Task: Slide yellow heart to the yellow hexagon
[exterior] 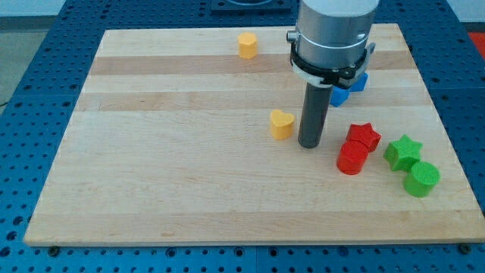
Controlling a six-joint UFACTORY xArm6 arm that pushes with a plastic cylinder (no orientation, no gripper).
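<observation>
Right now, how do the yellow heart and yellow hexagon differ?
Shape: the yellow heart has a notched top; the yellow hexagon is flat-sided. Position: the heart sits mid-board, the hexagon near the view's top edge. Proximity: my tip stands just to the view's right of the heart, far from the hexagon. Both are the same yellow.

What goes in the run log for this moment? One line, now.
tip: just right of yellow heart, small gap | yellow hexagon: near top edge, up-left of heart | heart not at hexagon
</observation>
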